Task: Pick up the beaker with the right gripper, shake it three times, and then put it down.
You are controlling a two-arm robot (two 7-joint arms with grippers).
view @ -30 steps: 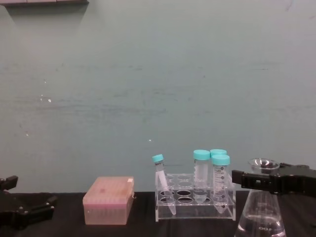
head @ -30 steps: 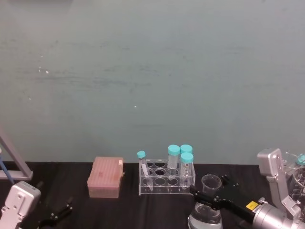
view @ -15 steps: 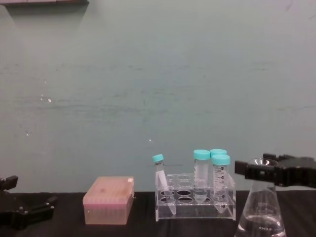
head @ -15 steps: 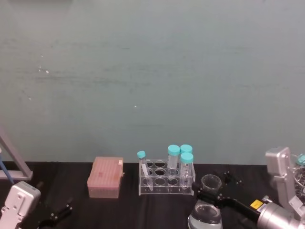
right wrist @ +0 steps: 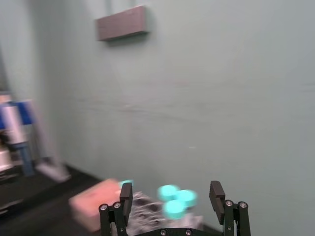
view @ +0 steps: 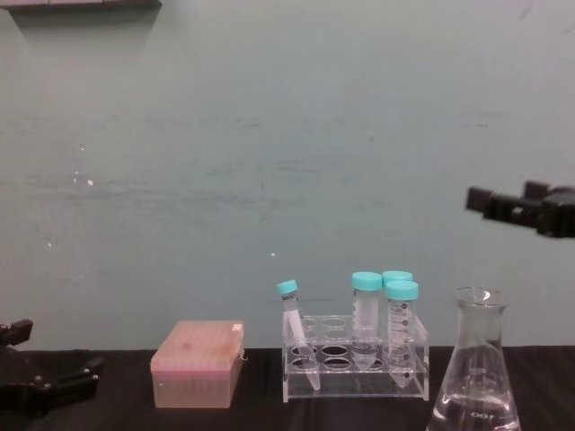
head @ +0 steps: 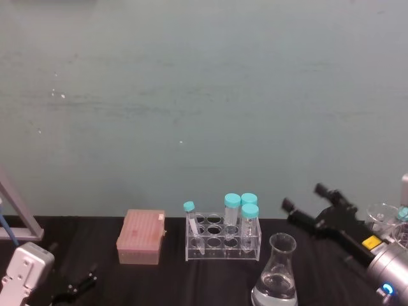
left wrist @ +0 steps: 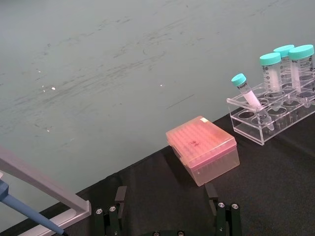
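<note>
At the far left the black left gripper [head: 75, 288] rests low over the black table [head: 159, 280], its two fingers spread apart with nothing between them, as the left wrist view confirms; it appears parked and poses little risk. Next comes the pink translucent plastic tip box [head: 141, 237], then the clear acrylic tube rack [head: 222, 241] holding four teal-capped plastic tubes [head: 241, 208], one of them leaning in its hole. Just right of the rack stands the large clear glass conical beaker [head: 275, 279], upright on the table with clear liquid in its wide base, unheld. The black right gripper [head: 308, 207] hangs above and to the right of the beaker's flared rim, well clear of the glass, fingers parted and empty (the right wrist view shows the same open jaws). Judged hazards: the beaker sits close to the rack, so any approach from the right that pushes rather than clamps could slide it into the rack and topple the leaning tube. The smooth narrow neck offers little purchase; a weak or off-centre clamp could let it slip. Its open mouth means any jolt may spill liquid.
</note>
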